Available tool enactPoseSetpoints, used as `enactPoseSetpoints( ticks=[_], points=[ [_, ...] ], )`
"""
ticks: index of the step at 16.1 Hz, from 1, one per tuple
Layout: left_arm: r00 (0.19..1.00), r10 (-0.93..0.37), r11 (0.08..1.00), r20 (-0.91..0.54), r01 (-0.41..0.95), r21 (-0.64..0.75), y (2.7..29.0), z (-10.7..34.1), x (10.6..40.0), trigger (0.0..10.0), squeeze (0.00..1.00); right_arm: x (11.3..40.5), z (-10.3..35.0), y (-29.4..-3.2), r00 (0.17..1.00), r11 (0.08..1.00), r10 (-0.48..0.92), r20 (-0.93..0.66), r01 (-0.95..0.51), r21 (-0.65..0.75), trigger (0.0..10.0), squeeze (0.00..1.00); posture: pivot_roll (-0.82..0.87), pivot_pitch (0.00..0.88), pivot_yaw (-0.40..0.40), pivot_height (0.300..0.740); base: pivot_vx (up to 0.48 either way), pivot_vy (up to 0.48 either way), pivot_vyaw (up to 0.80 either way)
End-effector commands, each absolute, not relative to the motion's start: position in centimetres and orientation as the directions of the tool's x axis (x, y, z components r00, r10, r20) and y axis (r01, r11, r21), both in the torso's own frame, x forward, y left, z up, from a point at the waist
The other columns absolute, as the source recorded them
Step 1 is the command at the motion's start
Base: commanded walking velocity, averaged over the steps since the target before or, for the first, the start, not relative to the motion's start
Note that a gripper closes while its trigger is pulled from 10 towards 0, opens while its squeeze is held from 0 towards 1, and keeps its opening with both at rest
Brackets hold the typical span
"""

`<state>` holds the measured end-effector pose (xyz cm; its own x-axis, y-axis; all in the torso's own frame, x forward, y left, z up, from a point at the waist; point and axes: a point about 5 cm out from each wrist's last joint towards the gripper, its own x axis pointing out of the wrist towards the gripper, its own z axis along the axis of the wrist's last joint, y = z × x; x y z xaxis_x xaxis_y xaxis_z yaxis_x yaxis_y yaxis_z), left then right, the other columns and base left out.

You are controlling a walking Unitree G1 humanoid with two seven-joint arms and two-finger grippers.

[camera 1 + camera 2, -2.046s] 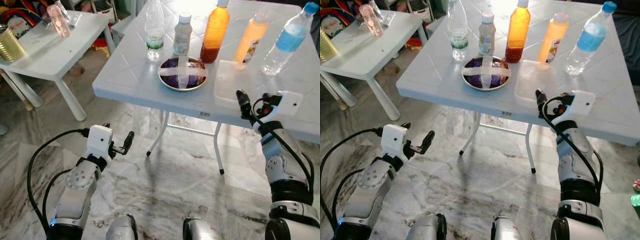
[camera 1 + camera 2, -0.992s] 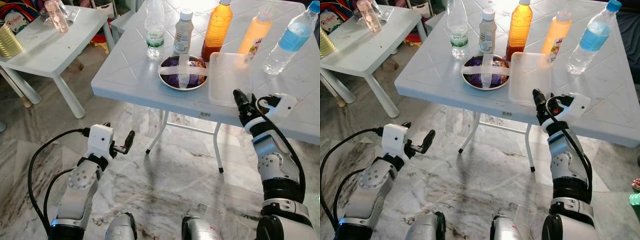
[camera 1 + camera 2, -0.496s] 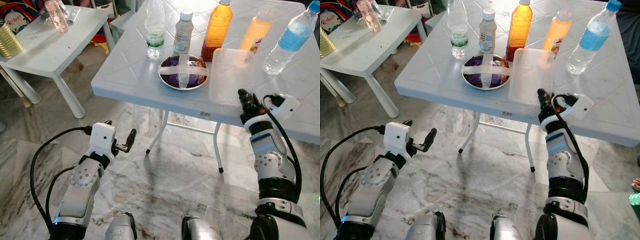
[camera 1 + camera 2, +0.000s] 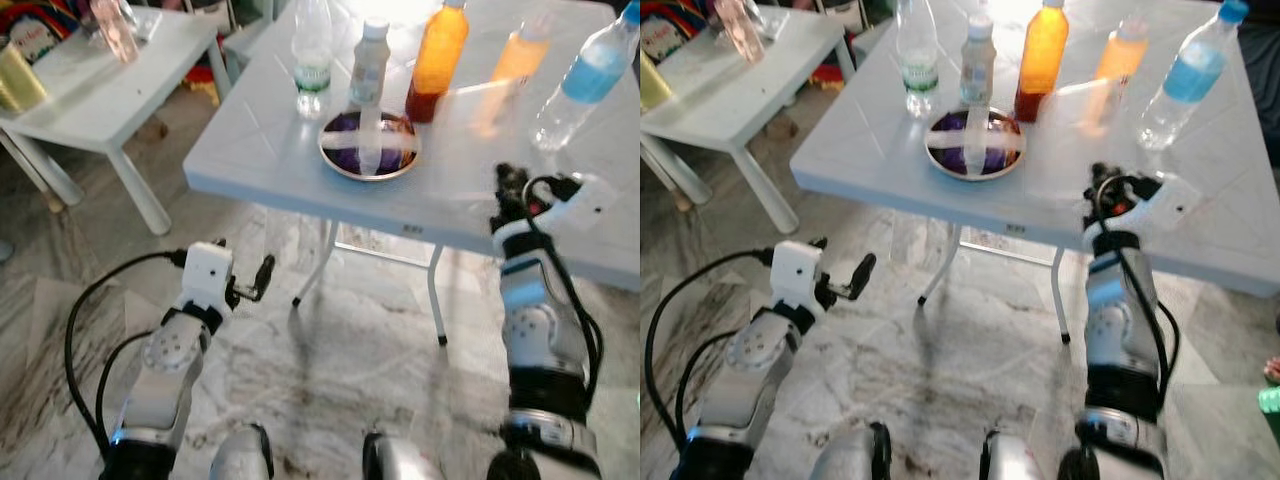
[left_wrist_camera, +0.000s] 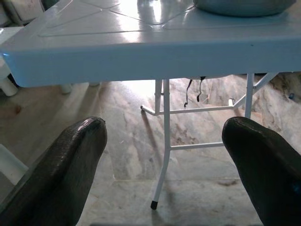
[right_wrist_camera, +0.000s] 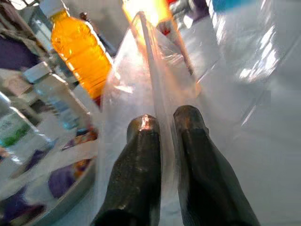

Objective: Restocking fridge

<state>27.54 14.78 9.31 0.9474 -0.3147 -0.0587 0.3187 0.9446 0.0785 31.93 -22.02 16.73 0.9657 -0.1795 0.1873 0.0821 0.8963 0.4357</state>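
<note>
My right gripper is shut on the rim of a clear plastic tray, which stands tilted up on edge above the white table. In the eye views the tray is a blur ahead of that gripper. Behind it stand a dark orange bottle, a lighter orange bottle and a blue-labelled water bottle. A taped foil bowl, a small white bottle and a clear water bottle sit to the left. My left gripper hangs open in front of the table.
A small white side table at the left holds a gold can and a pink bottle. Metal table legs stand on the marble floor ahead of my left gripper.
My right gripper has risen and tipped the clear tray from lying flat on the table up onto its edge. The left arm has barely moved.
</note>
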Motion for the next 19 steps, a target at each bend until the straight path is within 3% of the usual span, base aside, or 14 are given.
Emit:
enactPoseSetpoints(
  ticks=[1, 2, 10, 11, 12, 13, 15, 19],
  points=[
    [0.948, -0.311, 0.945, -0.068, 0.317, 0.087, 14.7, 9.0, 27.5, 10.0, 0.0, 31.3, 16.5, -21.8, 0.964, 0.906, -0.196, 0.182, 0.107, 0.41, 6.7, 0.0, 0.05, 0.143, 0.017, 0.74, 0.0, 0.0, 0.0],
    [0.947, -0.313, 0.944, -0.067, 0.318, 0.083, 14.6, 8.9, 27.4, 10.0, 0.0, 31.0, 16.6, -21.5, 0.964, 0.929, -0.183, 0.193, 0.105, 0.356, 10.0, 0.0, 0.04, 0.141, 0.015, 0.74, 0.0, 0.0, 0.0],
    [0.947, -0.313, 0.947, -0.076, 0.317, 0.043, 13.5, 8.0, 27.3, 10.0, 0.0, 29.3, 16.2, -20.0, 0.972, 0.966, -0.146, 0.183, 0.1, 0.237, 10.0, 0.0, 0.01, 0.115, -0.016, 0.74, 0.0, 0.0, 0.0],
    [0.947, -0.312, 0.948, -0.075, 0.316, 0.043, 13.4, 8.0, 27.4, 10.0, 0.0, 29.3, 16.3, -19.9, 0.971, 0.966, -0.143, 0.19, 0.095, 0.241, 4.9, 0.0, 0.01, 0.114, -0.017, 0.74, 0.0, 0.0, 0.0],
    [0.948, -0.311, 0.948, -0.073, 0.315, 0.042, 13.4, 8.0, 27.5, 10.0, 0.0, 29.3, 16.3, -20.0, 0.971, 0.967, -0.147, 0.189, 0.101, 0.234, 0.5, 0.0, 0.0, 0.115, -0.017, 0.74, 0.0, 0.0, 0.0],
    [0.948, -0.311, 0.949, -0.071, 0.314, 0.042, 13.4, 8.0, 27.5, 10.0, 0.0, 29.3, 16.3, -20.0, 0.971, 0.967, -0.148, 0.187, 0.103, 0.231, 0.5, 0.0, 0.0, 0.115, -0.017, 0.74, 0.0, 0.0, 0.0],
    [0.948, -0.31, 0.949, -0.068, 0.313, 0.041, 13.3, 8.0, 27.6, 10.0, 0.0, 29.3, 16.4, -20.1, 0.971, 0.969, -0.146, 0.189, 0.101, 0.226, 10.0, 0.0, 0.0, 0.115, -0.017, 0.74, 0.0, 0.0, 0.0],
    [0.948, -0.31, 0.949, -0.067, 0.313, 0.036, 13.3, 7.9, 27.6, 10.0, 0.0, 28.7, 17.3, -18.1, 0.97, 0.996, -0.018, 0.243, -0.002, 0.085, 10.0, 0.0, 0.0, 0.11, -0.019, 0.74, 0.0, 0.0, 0.57]
  ],
)
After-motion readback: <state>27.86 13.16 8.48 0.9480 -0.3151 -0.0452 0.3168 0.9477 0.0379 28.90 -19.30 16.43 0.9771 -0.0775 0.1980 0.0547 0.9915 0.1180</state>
